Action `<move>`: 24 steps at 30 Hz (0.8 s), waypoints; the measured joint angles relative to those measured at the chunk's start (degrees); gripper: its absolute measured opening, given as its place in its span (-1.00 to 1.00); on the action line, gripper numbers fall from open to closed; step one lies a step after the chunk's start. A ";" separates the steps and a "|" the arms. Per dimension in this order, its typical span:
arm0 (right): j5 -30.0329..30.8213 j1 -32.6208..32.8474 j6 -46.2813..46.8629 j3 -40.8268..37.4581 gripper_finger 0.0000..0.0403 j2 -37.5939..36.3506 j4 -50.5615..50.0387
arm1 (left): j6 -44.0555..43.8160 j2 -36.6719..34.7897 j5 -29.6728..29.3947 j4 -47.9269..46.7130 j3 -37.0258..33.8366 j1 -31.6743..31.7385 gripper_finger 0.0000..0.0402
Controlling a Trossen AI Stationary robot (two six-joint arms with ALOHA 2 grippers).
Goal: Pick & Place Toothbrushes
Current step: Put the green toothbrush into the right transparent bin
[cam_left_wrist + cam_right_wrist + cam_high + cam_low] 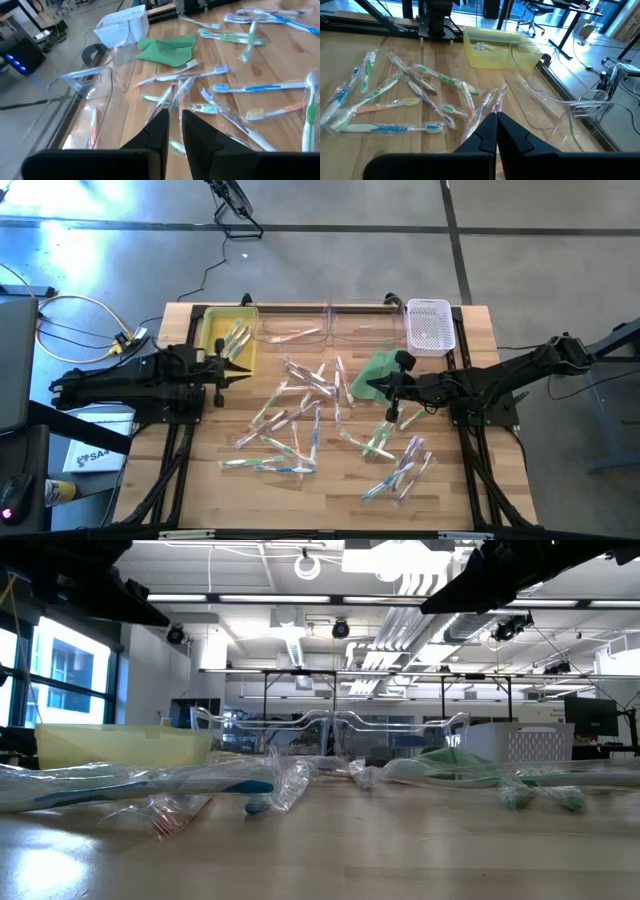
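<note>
Several wrapped toothbrushes (300,415) lie scattered flat on the wooden table (200,500); they also show in the left wrist view (260,87) and the right wrist view (385,127). A few more lie inside the yellow bin (228,340). My left gripper (245,372) hangs above the table beside that bin, its fingers (160,135) a narrow gap apart with nothing between them. My right gripper (360,388) hovers over the flat green cloth (375,370), shut (496,122) and holding nothing.
Along the far edge stand the yellow bin (495,50), two clear bins (330,328), one holding a toothbrush, and a white slotted basket (430,327). The green cloth (167,47) lies flat near the basket. Bare wood shows along the near edge.
</note>
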 joint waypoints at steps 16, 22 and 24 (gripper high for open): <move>-0.03 0.00 3.58 -0.01 -0.99 0.00 -0.02 | -20.95 8.84 4.60 -8.67 0.02 -0.02 -0.99; -0.03 0.00 6.45 0.00 -0.99 0.00 -0.02 | -23.68 13.27 7.10 -8.81 0.02 -0.30 -0.99; -0.05 0.00 7.49 0.00 -0.99 0.00 -0.02 | -23.63 14.80 7.08 -8.51 0.02 -1.71 -0.99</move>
